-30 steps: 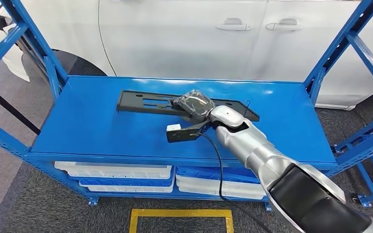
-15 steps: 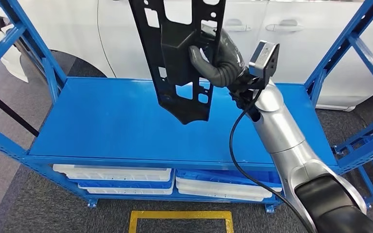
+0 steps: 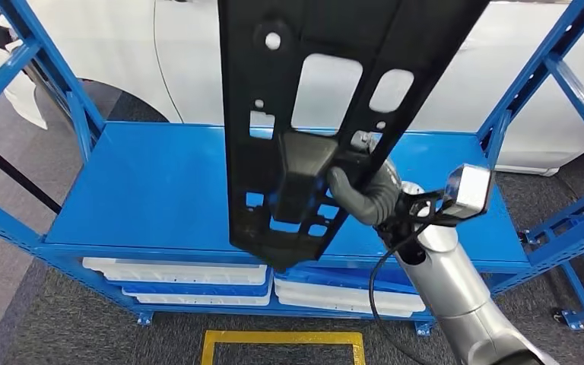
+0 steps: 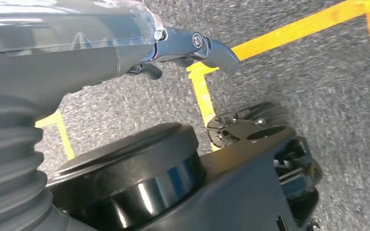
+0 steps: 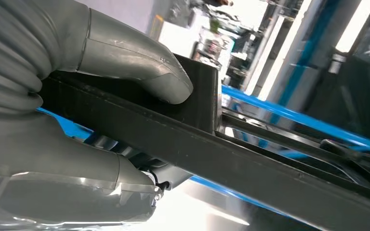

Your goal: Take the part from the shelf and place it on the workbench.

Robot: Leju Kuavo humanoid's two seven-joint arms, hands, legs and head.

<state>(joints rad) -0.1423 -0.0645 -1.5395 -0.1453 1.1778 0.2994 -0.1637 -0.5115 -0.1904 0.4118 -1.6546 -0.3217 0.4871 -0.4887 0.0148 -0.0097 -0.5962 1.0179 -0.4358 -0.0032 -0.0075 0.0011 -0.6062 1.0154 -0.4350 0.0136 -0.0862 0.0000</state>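
- My right hand is clenched around the part, thumb over its raised block; it hangs clear above the shelf, long axis near upright.
- The part is a flat black panel with cut-out slots.
- My left hand hangs near the floor; I can't tell its fingers' state.

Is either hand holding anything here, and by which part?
The right hand grips the long flat black perforated plastic part by its long side edge, beside the raised boxy block near the lower end. The left hand holds nothing.
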